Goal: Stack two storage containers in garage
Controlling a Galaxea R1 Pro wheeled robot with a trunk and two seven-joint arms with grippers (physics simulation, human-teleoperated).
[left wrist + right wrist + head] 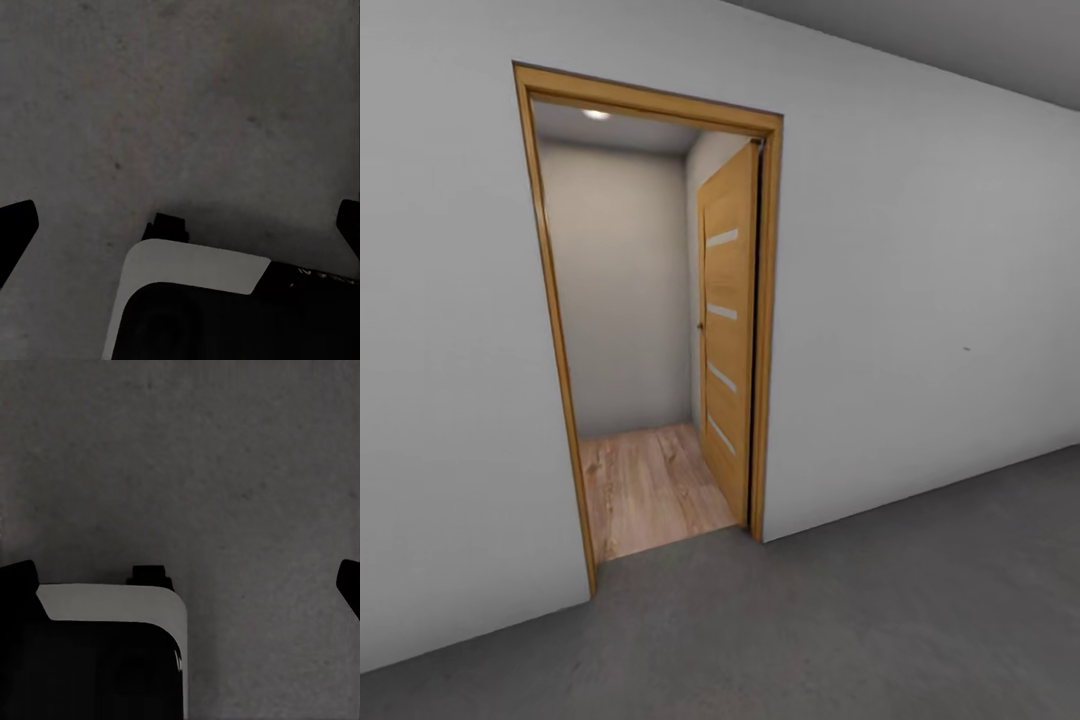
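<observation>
Grey concrete floor [920,620] is stretching up to a white wall, where a wooden door [728,330] is standing open onto wood planks [645,485], likely the route toward the living room. Beneath the left wrist, the left gripper [180,225] is hanging spread wide, carrying nothing. Likewise the right gripper [184,577] is gaping empty above concrete. Neither container is visible, so both probably await fetching.

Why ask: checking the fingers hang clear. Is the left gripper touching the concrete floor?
Cannot tell. The left wrist view shows the left gripper's dark fingertips spread wide over the grey floor, but not their height above it.
</observation>
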